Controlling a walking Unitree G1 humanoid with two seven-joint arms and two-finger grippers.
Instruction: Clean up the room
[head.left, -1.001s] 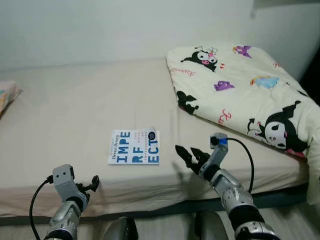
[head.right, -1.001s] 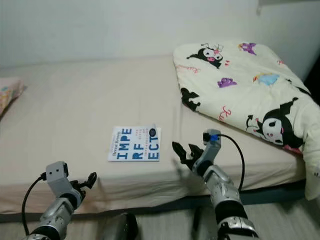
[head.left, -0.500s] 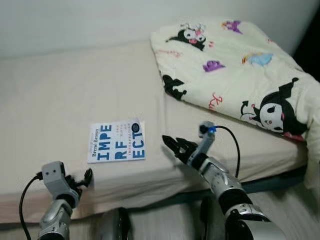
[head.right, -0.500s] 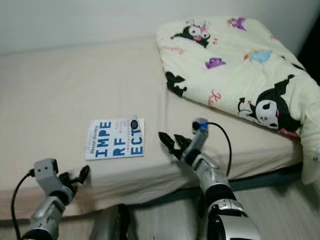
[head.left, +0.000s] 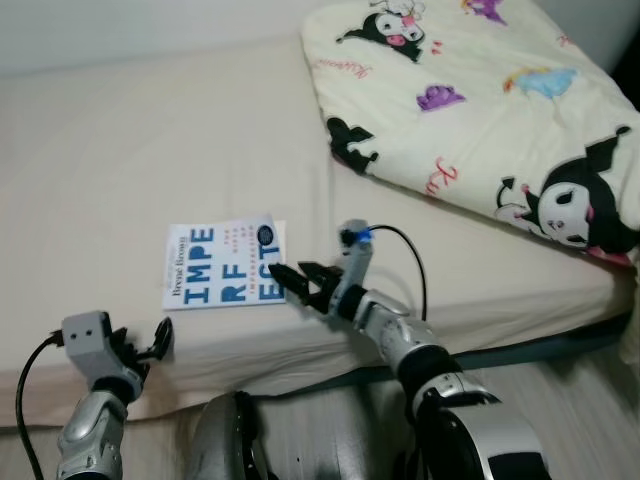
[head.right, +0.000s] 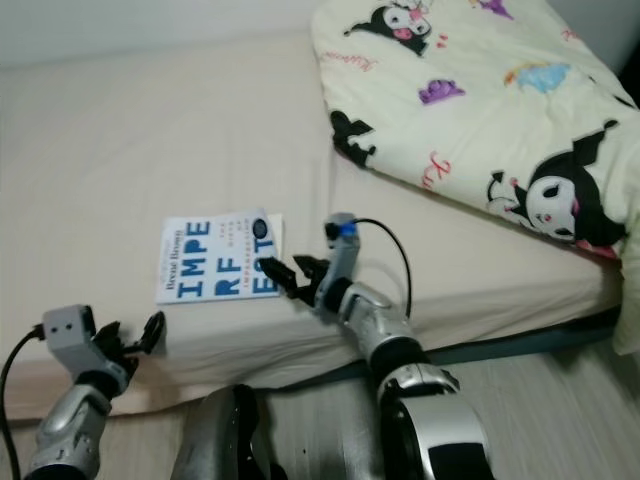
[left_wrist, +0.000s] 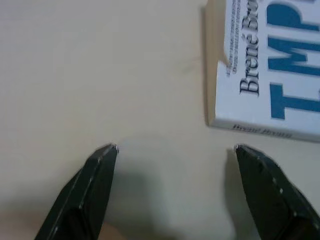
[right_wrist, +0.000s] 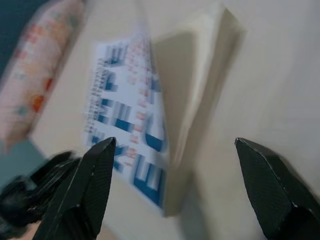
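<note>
A white book (head.left: 224, 264) with big blue letters lies flat near the front edge of the beige bed (head.left: 150, 150). My right gripper (head.left: 297, 280) is open at the book's right edge, fingertips touching or just over the cover. In the right wrist view the book (right_wrist: 150, 125) lies between the spread fingers, its cover lifted a little off the pages. My left gripper (head.left: 160, 338) is open, low at the bed's front edge, a short way in front of the book's spine corner (left_wrist: 250, 115).
A folded cream blanket (head.left: 480, 110) with cartoon prints covers the bed's right side. A patterned pillow (right_wrist: 35, 75) lies beyond the book in the right wrist view. Wooden floor (head.left: 560, 380) runs along the front of the bed, with my dark body part (head.left: 225, 440) below.
The camera has tilted down and moved closer. My right gripper has reached left to the book's right edge. The left gripper stays low at the bed's front.
</note>
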